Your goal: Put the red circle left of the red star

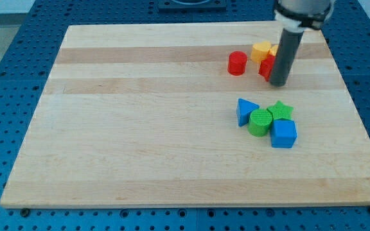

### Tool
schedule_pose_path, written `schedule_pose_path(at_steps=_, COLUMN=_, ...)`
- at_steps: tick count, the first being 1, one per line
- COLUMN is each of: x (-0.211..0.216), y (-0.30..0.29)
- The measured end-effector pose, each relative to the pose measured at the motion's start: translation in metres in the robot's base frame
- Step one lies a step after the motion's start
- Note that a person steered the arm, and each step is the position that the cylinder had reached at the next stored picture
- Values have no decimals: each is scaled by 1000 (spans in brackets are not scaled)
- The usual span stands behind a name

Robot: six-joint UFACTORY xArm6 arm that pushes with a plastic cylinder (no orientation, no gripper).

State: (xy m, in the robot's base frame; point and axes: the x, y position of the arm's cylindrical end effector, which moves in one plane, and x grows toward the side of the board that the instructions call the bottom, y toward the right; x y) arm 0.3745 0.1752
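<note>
The red circle, a short red cylinder, stands on the wooden board at the upper right. The red star lies just to its right, partly hidden behind my rod. My tip rests on the board at the red star's right side, touching or nearly touching it. The red circle is left of the red star with a small gap between them.
A yellow heart-shaped block sits above the red star, with another yellow block partly hidden behind the rod. Lower down lies a cluster: a blue triangle, a green circle, a green star and a blue cube.
</note>
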Motion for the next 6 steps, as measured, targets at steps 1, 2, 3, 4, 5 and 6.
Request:
schedule_pose_path(at_steps=1, x=-12, y=2)
schedule_pose_path(at_steps=2, x=-12, y=2)
schedule_pose_path(at_steps=3, x=10, y=-8)
schedule_pose_path(at_steps=4, x=13, y=-35)
schedule_pose_path(at_steps=5, x=13, y=-67)
schedule_pose_path(at_steps=6, x=13, y=-101)
